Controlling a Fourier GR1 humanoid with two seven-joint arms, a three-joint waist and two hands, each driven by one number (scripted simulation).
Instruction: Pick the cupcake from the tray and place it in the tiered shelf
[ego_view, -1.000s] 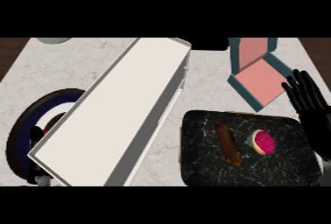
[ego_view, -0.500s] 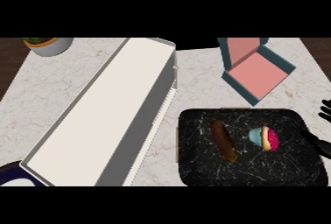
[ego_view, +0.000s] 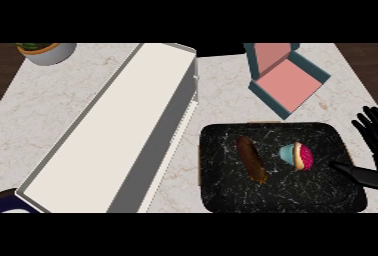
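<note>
The cupcake (ego_view: 297, 156), with a light blue wrapper and pink top, lies on its side right of centre in the black marbled tray (ego_view: 221, 192). A long white tiered shelf (ego_view: 118, 135) runs diagonally across the left of the counter. My right hand (ego_view: 365, 150) shows at the view's right edge, open, fingers pointing up beside the tray and the thumb over the tray's right rim, just right of the cupcake and not touching it. My left hand is out of view.
A brown éclair-like pastry (ego_view: 252, 159) lies in the tray left of the cupcake. A teal and pink open box (ego_view: 286, 82) sits behind the tray. A potted plant (ego_view: 46, 50) stands at the far left corner. A dark blue plate edge (ego_view: 9, 204) shows bottom left.
The view has shifted, so the scene moved left and down. My right hand has slid toward the right edge, its thumb now over the tray's rim. The cupcake has rolled onto its side in the tray.
</note>
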